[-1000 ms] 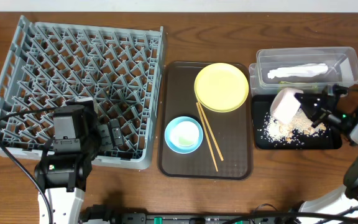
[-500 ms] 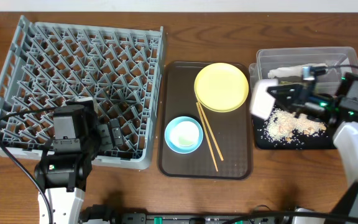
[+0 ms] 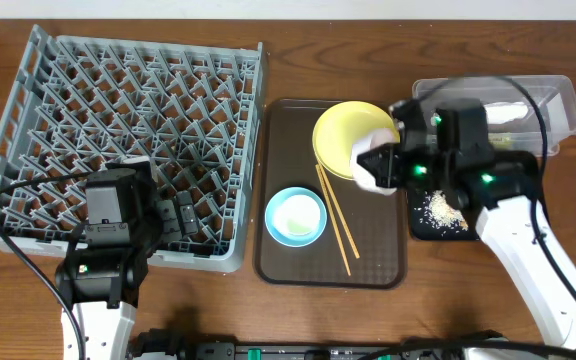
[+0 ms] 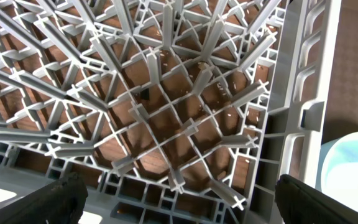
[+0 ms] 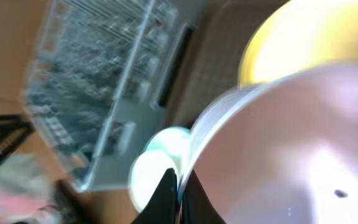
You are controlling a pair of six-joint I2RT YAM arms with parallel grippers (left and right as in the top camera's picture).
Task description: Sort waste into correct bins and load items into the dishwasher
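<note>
Holding round white bowl [image 3: 372, 166] by rim, right gripper [image 5: 178, 186] pinching it, over right edge of yellow plate [image 3: 343, 135]; we are targeting yellow plate on brown tray, keeping bowl above it. Left gripper [image 4: 185, 202] spread.

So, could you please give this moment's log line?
right gripper: shut on white bowl, above tray | left gripper: open, above rack

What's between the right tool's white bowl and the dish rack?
Overhead view: from the white bowl leftward, the yellow plate's edge, the chopsticks' tips, then bare brown tray up to the dish rack.
</note>
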